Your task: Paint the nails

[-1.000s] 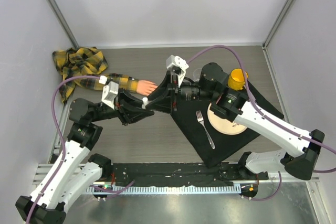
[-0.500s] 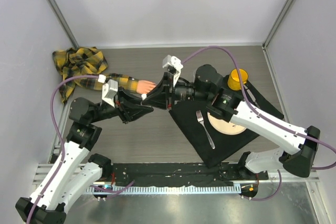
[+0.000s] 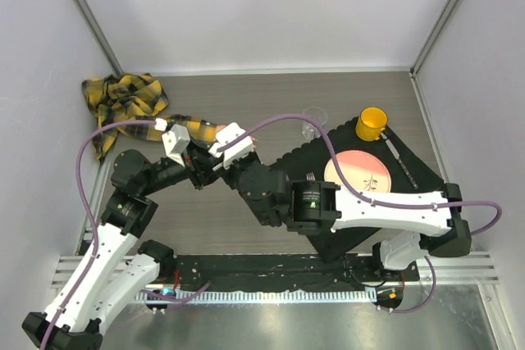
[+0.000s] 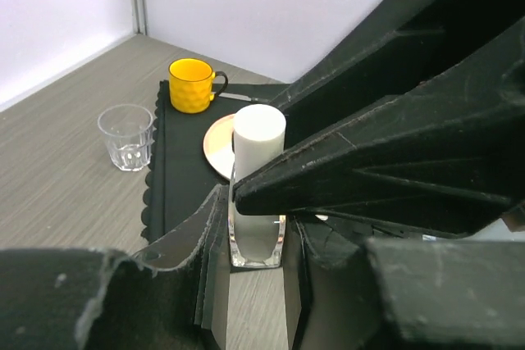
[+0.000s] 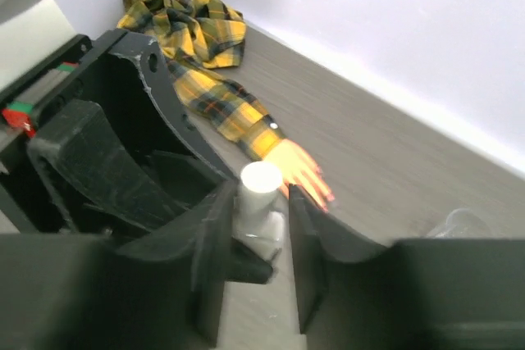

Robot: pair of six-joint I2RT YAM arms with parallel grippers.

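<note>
Both jaws around bottle (image 4: 259,141) (hand (image 5: 297,170) near)

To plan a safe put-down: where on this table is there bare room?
Bare table at the back, between plaid shirt and glass; more in front, between left arm and right arm. Crowded where left end effector and right end effector meet at the bottle.

Right end effector (image 5: 260,200) fingers flank white-capped bottle (image 5: 261,179), small gaps; fake hand (image 5: 299,171), plaid sleeve (image 5: 220,102) beyond.
</note>
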